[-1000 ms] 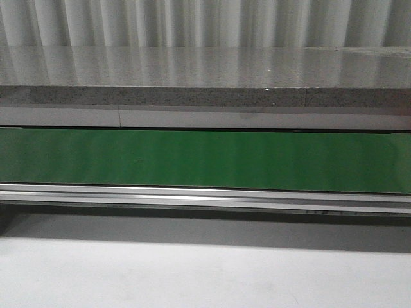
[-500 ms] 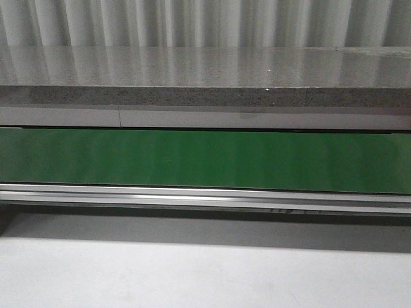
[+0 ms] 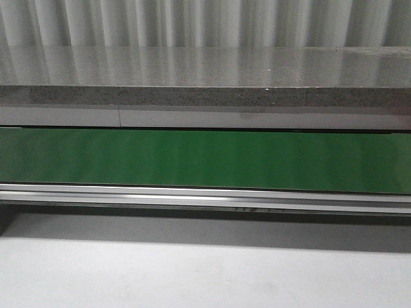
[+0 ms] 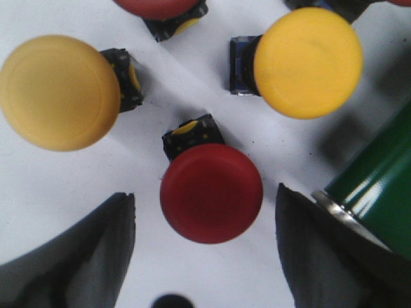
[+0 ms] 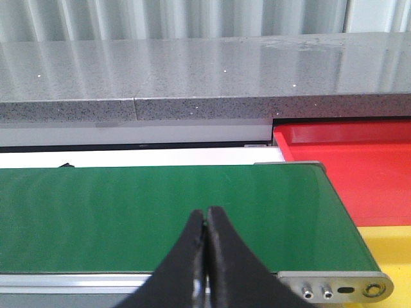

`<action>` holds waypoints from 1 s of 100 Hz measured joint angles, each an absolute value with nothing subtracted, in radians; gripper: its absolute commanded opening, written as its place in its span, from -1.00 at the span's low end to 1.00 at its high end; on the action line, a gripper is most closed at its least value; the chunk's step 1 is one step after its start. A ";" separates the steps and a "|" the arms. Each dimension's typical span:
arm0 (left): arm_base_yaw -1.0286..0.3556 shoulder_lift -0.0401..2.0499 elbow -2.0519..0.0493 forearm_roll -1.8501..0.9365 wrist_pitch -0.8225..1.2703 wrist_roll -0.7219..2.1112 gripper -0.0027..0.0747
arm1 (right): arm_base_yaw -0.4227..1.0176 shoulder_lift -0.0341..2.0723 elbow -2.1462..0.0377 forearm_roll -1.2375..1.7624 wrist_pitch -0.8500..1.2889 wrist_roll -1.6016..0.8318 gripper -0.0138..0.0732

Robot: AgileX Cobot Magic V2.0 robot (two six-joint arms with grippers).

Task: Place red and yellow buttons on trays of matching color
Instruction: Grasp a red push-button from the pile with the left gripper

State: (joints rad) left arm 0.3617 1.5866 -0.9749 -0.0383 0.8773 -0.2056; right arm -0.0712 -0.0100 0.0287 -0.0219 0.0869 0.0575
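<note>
So the biggest thing around is the grey stone counter (image 3: pixel 205 76) running across the back, with the green conveyor belt (image 3: pixel 205 159) stretched along in front of it and a metal rail (image 3: pixel 205 196) on its near edge; neither arm shows up in the front view. Off the belt's end, the right wrist view catches the red tray (image 5: pixel 359 168) with the yellow tray (image 5: pixel 388 247) just beside it, both bare in the parts you can see. Right gripper (image 5: pixel 205 221) points nearly level toward the belt from in front of it, with its fingers pressed together, holding nothing. Left gripper (image 4: pixel 205 240) is spread wide over a white surface (image 4: pixel 51 186), its dark fingers (image 4: pixel 96 250) on either side of a red button (image 4: pixel 211 191) without touching it. Two yellow buttons (image 4: pixel 59 92) sit near it, the second (image 4: pixel 308 61) by the belt's roller, plus another red one (image 4: pixel 160 6) cut off at the frame edge.
</note>
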 measured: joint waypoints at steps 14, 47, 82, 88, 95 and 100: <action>0.362 1.625 -0.981 -0.043 0.851 -0.206 0.26 | -0.071 -0.010 0.029 -0.022 0.087 0.058 -0.83; 0.362 1.668 -0.986 -0.046 0.796 -0.206 -0.31 | -0.071 -0.010 0.029 -0.022 0.087 0.058 -0.83; 0.362 1.616 -0.986 -0.046 0.810 -0.178 -0.62 | -0.071 -0.010 0.029 -0.022 0.087 0.058 -0.83; 0.362 1.579 -0.986 -0.046 0.826 -0.156 -0.62 | -0.071 -0.010 0.029 -0.022 0.087 0.058 -0.83; 0.362 1.529 -0.988 -0.046 0.846 -0.132 -0.62 | -0.071 -0.010 0.029 -0.022 0.087 0.058 -0.83; 0.362 1.493 -0.991 -0.046 0.860 -0.119 -0.62 | -0.071 -0.010 0.029 -0.022 0.087 0.058 -0.83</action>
